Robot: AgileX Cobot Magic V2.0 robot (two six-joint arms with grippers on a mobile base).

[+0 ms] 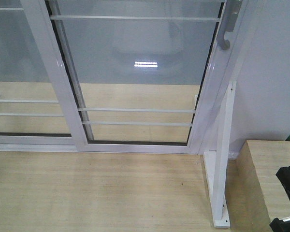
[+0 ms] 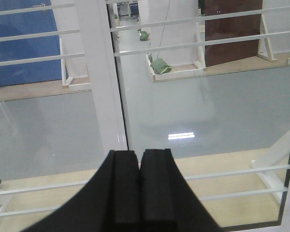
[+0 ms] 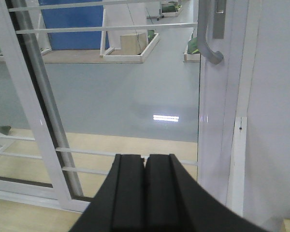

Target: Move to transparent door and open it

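The tall white-framed sliding glass door stands directly ahead, its curved grey pull handle on the right stile. The black left gripper and black right gripper are both clenched empty, clear of the door.

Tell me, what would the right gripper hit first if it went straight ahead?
Probably the glass of the transparent door, left of its handle; the right gripper points there, though depth is unclear.

the pale wood floor bears a white sliding track, a white post's flat foot and a wooden box.
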